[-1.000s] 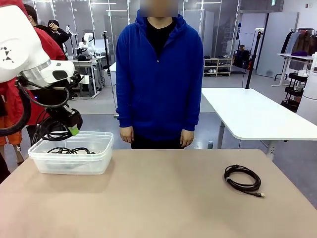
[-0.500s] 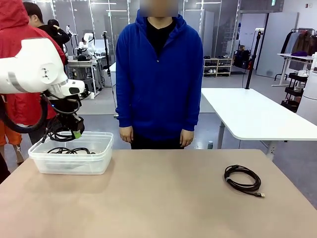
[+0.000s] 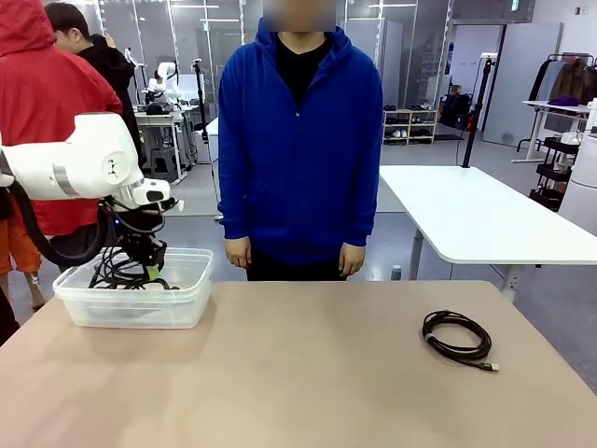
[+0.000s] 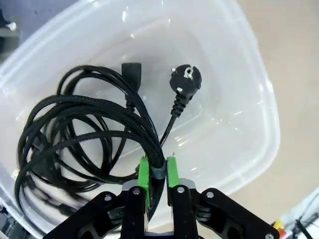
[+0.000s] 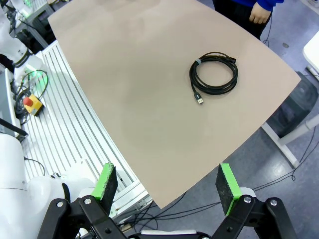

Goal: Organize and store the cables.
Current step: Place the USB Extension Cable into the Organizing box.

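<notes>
A braided black cable (image 4: 65,129), looped in a loose coil and cinched by a grey band, lies in a clear, round-cornered plastic bin (image 4: 259,99) on top of a smooth-jacketed cable (image 4: 185,82) with a round two-pin plug. The bin stands at the left of the matte tan counter (image 3: 298,373).

A second ago the left tool (image 4: 157,167) hung above the bin's rim with the coil dangling. Now it is down inside the bin (image 3: 131,303) and the coil rests on the bottom. Its green pads flank the banded bundle closely; I cannot tell whether they pinch it.

The right tool (image 5: 165,181) is spread wide, holding nothing, above the counter's edge. A third coiled cable (image 3: 456,337) lies well apart from it, at the counter's right.
</notes>
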`<state>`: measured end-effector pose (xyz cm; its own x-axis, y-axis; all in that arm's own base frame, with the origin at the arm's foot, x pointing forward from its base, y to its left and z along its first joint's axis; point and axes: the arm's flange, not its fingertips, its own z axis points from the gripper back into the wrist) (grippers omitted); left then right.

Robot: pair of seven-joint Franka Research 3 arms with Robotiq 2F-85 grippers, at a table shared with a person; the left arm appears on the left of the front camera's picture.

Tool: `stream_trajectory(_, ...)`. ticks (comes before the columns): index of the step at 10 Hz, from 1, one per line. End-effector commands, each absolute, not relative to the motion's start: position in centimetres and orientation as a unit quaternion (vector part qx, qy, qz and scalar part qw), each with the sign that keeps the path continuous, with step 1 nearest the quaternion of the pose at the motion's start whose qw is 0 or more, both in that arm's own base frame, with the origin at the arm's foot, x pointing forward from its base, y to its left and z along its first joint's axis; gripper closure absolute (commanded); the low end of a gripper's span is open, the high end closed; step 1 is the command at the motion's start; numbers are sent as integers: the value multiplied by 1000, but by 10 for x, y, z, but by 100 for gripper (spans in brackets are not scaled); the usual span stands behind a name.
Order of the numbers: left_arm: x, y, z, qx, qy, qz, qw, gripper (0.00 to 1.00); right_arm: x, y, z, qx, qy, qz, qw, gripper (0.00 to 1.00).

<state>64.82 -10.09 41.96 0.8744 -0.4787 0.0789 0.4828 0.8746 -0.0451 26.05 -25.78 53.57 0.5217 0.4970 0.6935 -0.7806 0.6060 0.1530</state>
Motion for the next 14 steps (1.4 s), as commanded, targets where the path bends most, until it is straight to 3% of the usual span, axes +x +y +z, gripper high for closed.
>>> stream_trajectory(1, 650, -103, 417, -28, -7, -225, 974, 56, 260, -256, 537, 232, -309, 378, 841, 0)
stream_trajectory(2, 649, -103, 415, -27, -3, -224, 974, 30, 260, -256, 537, 232, -309, 378, 841, 0)
stream_trajectory(3, 650, -101, 417, -34, -13, -220, 975, 25, 260, -256, 537, 232, -309, 378, 841, 0)
stream_trajectory(4, 650, -100, 419, -39, -14, -219, 975, 0, 260, -256, 537, 232, -309, 378, 841, 0)
stream_trajectory(6, 648, -99, 421, -46, -18, -217, 975, 0, 260, -256, 537, 232, -309, 378, 841, 0)
stream_trajectory(7, 644, -100, 424, -48, -17, -215, 975, 11, 260, -256, 537, 232, -309, 378, 841, 0)
stream_trajectory(8, 639, -103, 429, -55, -18, -212, 976, 2, 260, -256, 537, 232, -309, 378, 841, 0)
stream_trajectory(9, 634, -106, 436, -64, 2, -194, 979, 0, 260, -256, 537, 232, -309, 378, 841, 0)
stream_trajectory(10, 648, -102, 422, -38, -25, -221, 974, 0, 260, -256, 537, 232, -309, 378, 841, 0)
stream_trajectory(14, 648, -102, 422, -38, -25, -221, 974, 0, 260, -256, 537, 232, -309, 378, 841, 0)
